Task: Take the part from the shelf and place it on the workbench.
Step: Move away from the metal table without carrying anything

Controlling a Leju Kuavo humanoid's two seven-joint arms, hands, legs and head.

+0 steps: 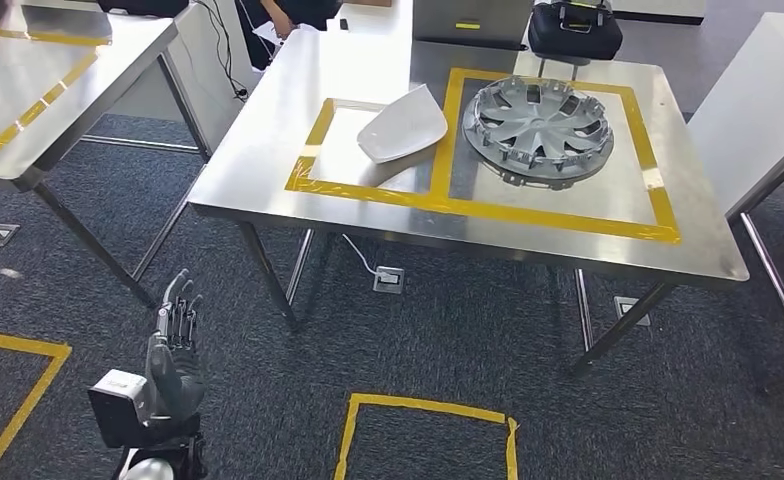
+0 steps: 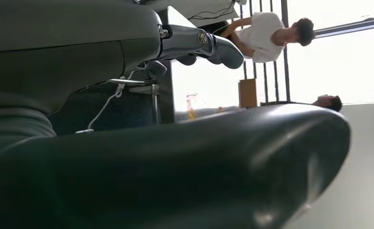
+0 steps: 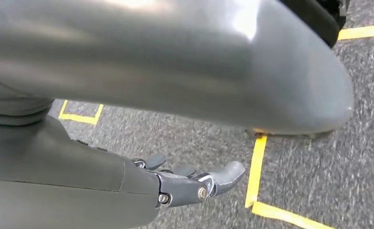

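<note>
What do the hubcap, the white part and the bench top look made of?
Hubcap: likely moulded plastic with silver paint, judging by its even satin sheen and thin spokes. White part: seemingly glossy plastic or painted shell, smooth and thin-edged. Bench top: brushed stainless steel, with blurred reflections, marked with yellow tape.

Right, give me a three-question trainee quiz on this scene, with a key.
1. True or false: the wheel cover and the white part lie in the same taped box on the workbench.
2. Is the left hand holding anything?
3. Multiple choice: the black bag sits A) at the workbench's far edge, B) on the floor, C) on the wheel cover.

Key: 1 false, separate boxes; 2 no, fingers apart and empty; 3 A.
</note>
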